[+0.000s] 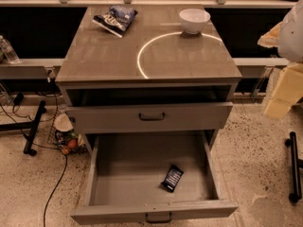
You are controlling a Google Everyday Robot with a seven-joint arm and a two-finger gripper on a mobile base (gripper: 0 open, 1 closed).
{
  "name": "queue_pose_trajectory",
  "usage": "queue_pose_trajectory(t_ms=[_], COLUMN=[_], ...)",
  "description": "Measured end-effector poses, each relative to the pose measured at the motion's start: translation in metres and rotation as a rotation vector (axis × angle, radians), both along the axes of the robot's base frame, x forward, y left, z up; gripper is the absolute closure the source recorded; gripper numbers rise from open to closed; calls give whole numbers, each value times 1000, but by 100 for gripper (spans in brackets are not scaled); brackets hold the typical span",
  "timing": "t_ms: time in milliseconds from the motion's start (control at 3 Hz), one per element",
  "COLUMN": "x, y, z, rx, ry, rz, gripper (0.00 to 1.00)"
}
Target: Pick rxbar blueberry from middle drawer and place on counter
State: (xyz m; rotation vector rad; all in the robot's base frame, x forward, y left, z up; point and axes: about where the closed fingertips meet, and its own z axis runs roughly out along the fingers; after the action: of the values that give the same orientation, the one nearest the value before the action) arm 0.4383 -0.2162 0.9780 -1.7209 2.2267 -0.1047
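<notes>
The middle drawer [128, 174] stands pulled far out at 6 o'clock, a deep box of plain matte grey with straight walls and a dark bar handle [158, 217] on its front. The rxbar blueberry [172, 178], a small flat dark wrapper with pale print, lies tilted on the drawer floor towards 5 o'clock. It sits clear of the right wall and the front wall, and bare floor spreads to its left.

Above, a shallower grey drawer front [113, 117] with a black handle [152, 117] sits slightly out. The counter [104, 56] is flat, glossy grey-brown, with square edges and a thin white circle line [142, 56]. A crinkled blue-and-white snack bag [115, 18] lies at its 11 o'clock and a round white bowl [194, 20] at 1 o'clock. The near half is bare.

The gripper [282, 91], pale and blocky, hangs at 3 o'clock, off the cabinet's right side over speckled floor [255, 164]. It is open.
</notes>
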Motion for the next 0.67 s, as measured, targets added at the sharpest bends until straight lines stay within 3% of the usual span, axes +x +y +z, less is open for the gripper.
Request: queue_pose_trajectory(t_ms=[333, 667], x=[0, 2], y=[0, -13], z=[0, -32], rx=[1, 63], ry=[-2, 15], rz=[-1, -33], gripper=[0, 0])
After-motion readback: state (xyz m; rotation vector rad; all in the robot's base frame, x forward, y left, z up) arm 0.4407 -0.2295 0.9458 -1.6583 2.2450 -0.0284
